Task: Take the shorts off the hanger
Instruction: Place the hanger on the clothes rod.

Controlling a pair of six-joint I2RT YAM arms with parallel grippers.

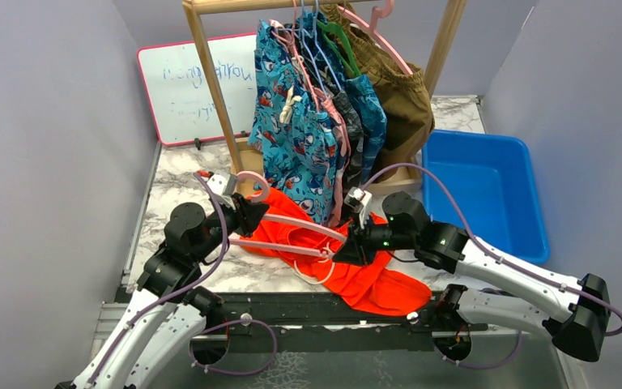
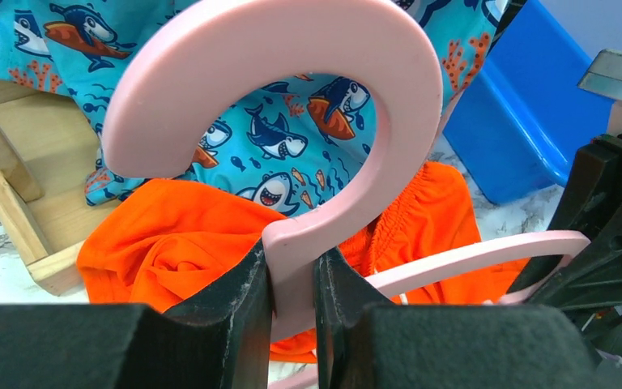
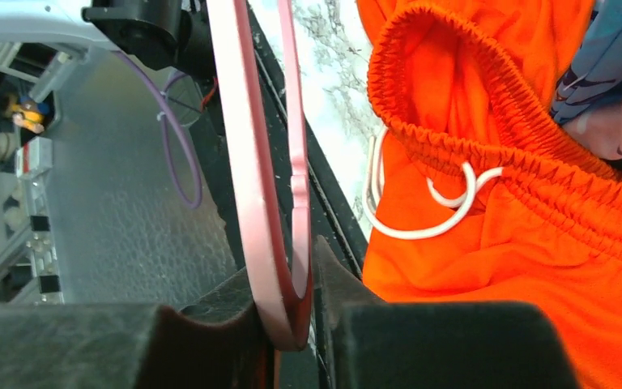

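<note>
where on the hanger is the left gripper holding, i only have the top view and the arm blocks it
Observer: The left wrist view shows the left gripper shut on the neck of the pink hanger, just below the hook.
Operator: and the right one, fabric or plastic
Observer: Plastic only. The right gripper pinches the hanger's bare end; no cloth sits between its fingers.
Operator: where's the waistband then
Observer: The elastic waistband of the orange shorts lies beside that end, with the white drawstring looped loose on it.
</note>
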